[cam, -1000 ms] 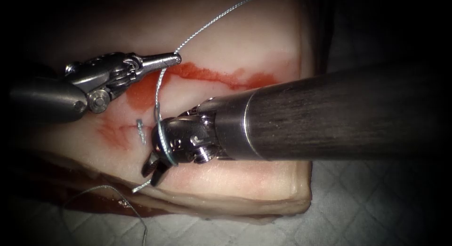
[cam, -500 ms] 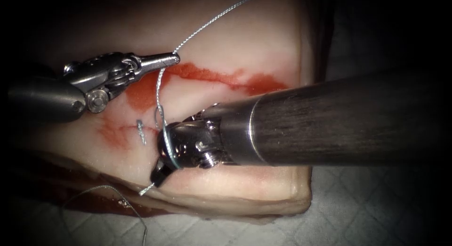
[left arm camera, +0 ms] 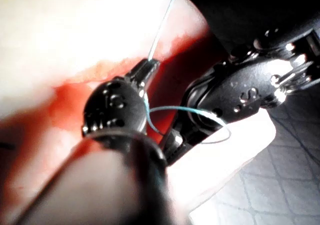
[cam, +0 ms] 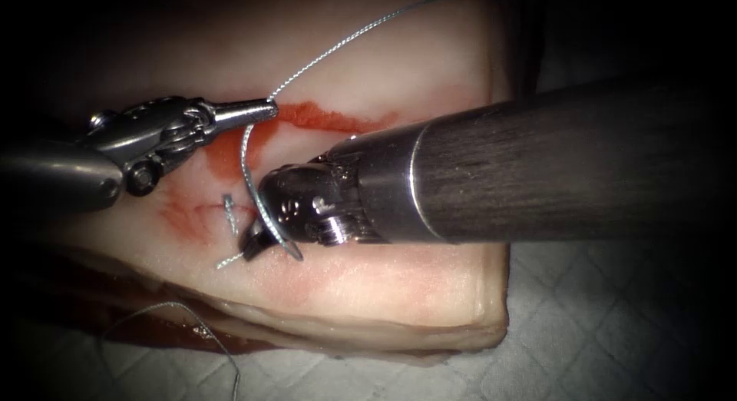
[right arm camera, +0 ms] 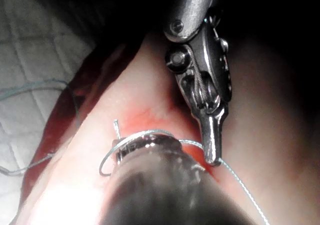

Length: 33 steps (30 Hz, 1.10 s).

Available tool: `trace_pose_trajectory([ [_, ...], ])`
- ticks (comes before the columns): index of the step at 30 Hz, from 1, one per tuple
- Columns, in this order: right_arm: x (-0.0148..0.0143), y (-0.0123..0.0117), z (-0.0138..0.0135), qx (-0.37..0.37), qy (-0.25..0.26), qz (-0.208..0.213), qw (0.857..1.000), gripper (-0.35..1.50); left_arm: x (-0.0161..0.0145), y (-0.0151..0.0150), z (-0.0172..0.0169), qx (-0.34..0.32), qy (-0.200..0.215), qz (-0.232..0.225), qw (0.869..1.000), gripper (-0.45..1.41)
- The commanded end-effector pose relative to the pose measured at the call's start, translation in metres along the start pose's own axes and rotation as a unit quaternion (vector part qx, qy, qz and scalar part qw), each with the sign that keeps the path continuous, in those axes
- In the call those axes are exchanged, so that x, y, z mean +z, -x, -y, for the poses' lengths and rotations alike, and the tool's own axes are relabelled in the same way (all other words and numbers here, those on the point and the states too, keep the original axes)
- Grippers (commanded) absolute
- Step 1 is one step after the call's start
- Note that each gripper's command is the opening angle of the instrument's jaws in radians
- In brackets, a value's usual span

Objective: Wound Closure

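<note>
Now right pincer (cam: 252, 247) up and left, thread (cam: 247, 160) looped round, short tail held

Glossy metal left pincer (cam: 265, 109); moist, glistening tissue (cam: 384, 293)

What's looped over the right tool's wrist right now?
Thread runs from the shut left tool, which grips it, down to a loop over the right tool's wrist. The right tool holds a short thread end; the wrist covers the loop's far side.
</note>
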Motion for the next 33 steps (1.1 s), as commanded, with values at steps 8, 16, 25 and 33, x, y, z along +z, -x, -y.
trace_pose_trajectory([
  [8, -0.0024, -0.0020, 0.0029, 0.049, -0.034, 0.010, 0.998, -0.35, -0.0026, -0.0039, 0.0012, 0.013, 0.034, -0.057, 0.998, -0.45],
  [16, -0.0029, -0.0039, 0.0033, 0.078, -0.049, 0.012, 0.996, -0.35, -0.0051, -0.0058, 0.0035, 0.017, 0.053, -0.081, 0.995, -0.45],
  [25, -0.0011, -0.0058, 0.0042, 0.095, -0.065, 0.007, 0.993, -0.35, -0.0077, -0.0082, 0.0093, 0.017, 0.059, -0.079, 0.995, -0.45],
  [33, 0.0010, -0.0065, 0.0039, 0.091, -0.067, 0.006, 0.994, -0.35, -0.0115, -0.0119, 0.0157, -0.043, 0.060, -0.113, 0.991, -0.45],
])
